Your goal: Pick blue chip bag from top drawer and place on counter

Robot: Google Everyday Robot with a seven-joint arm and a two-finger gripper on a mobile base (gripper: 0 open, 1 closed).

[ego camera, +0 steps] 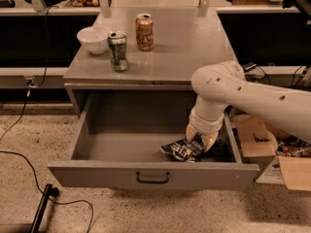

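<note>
Gripper: gripper points down inside the top drawer, at its right front part, just beside the right wall.
Claw opening: the two cream fingers stand apart with a dark gap between them, roughly half spread.
Contact: fingertips sit on the upper right end of the blue chip bag; cannot tell if they have any grip on it.
Bag: lies crumpled on the drawer bottom, right of centre, near the front panel, white lettering up.
Arm: white arm comes in from the right edge, elbow above the drawer's right rear corner, wrist dropping straight down.
Drawer: pulled fully out, dark handle at centre of the front panel.
Counter: counter above the drawer holds a green can, a gold can and a white bowl, all on its left half, upright.
Floor: speckled floor with a black cable on the left; cardboard box at right.
</note>
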